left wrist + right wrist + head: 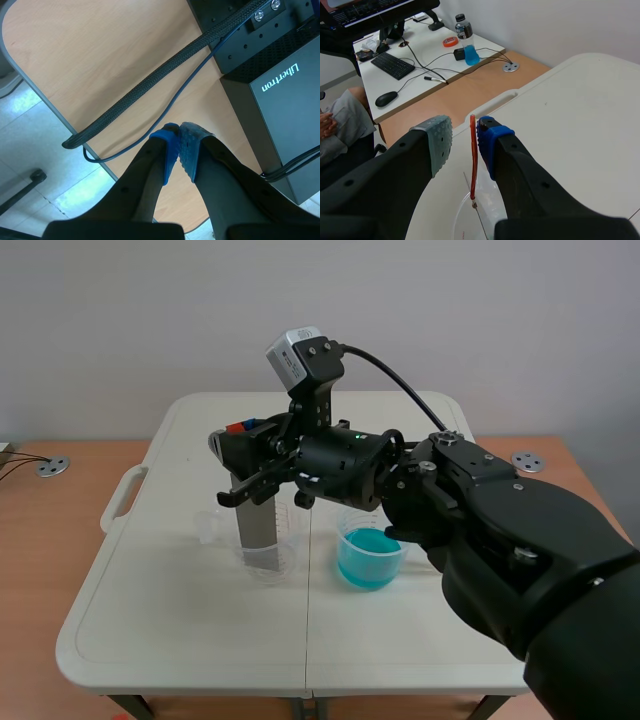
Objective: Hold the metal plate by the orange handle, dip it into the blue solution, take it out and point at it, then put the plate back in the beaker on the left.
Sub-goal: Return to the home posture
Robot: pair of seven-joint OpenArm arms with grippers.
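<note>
A grey metal plate (258, 522) stands upright in the clear beaker (272, 562) on the left side of the white table. Its thin orange handle (473, 160) rises between the fingers of my right gripper (462, 131), close against the blue pad (487, 142), with a gap to the grey pad (439, 142). So the right gripper (238, 440) is open around the handle, above the clear beaker's rim (465, 217). The beaker of blue solution (370, 558) stands just right of it. My left gripper (179, 146) is shut on nothing, away over a wooden desk.
The white folding table (180, 640) has a carry handle (122, 498) at its left edge. A small clear piece (207, 526) lies left of the clear beaker. A braided cable (150, 85) and a black box (280, 100) lie near the left gripper.
</note>
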